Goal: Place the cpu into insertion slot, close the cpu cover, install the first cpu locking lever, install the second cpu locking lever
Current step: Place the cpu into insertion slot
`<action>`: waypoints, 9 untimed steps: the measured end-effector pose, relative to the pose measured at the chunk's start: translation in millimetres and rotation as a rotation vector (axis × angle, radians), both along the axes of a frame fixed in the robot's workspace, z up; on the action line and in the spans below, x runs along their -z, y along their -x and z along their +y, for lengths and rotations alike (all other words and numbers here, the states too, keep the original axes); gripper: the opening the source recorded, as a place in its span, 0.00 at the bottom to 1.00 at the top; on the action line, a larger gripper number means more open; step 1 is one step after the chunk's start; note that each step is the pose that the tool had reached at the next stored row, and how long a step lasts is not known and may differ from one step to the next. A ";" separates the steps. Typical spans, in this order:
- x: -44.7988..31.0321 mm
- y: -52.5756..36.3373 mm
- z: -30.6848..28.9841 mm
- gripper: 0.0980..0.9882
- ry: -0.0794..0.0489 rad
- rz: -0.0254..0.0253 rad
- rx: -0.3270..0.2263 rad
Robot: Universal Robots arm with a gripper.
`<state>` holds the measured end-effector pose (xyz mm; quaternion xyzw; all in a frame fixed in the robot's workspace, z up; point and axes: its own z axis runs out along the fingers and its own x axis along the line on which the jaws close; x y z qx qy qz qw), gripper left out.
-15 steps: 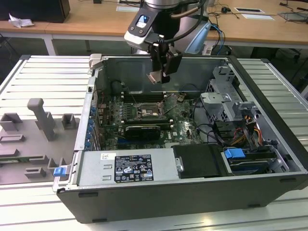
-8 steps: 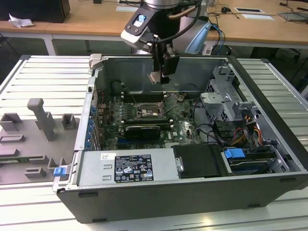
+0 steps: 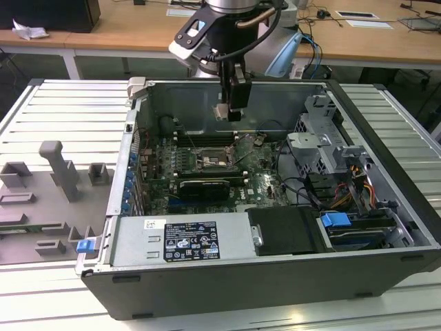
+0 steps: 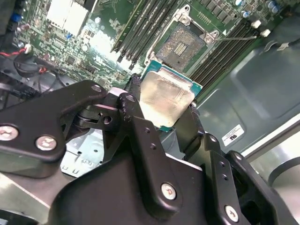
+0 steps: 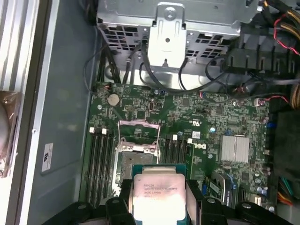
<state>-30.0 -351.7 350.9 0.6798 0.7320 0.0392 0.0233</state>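
Cpu [image 4: 166, 98] lies flat between the fingers of the gripper [image 4: 164, 107], which pinches it by two opposite edges with the metal top turned toward the wrist. The insertion slot [image 4: 180, 47] sits below the fingertips and slightly ahead of them, with clear air between. Its square sides look roughly in line with the chip's. The cpu cover [image 5: 136, 133] stands swung open on the side of the slot away from the gripper, leaving the pinned centre bare.

the cpu [image 5: 157, 194] top is dull silvery metal, the claw [image 4: 164, 105] matt black.
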 end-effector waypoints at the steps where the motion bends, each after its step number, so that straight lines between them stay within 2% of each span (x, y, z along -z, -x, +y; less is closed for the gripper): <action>1: 0.1 0.0 0.0 0.49 0.000 -0.0001 0.014; 8: 0.8 0.0 0.0 0.49 0.000 0.0000 0.110; 9: 1.2 0.0 0.0 0.49 0.000 0.0000 0.151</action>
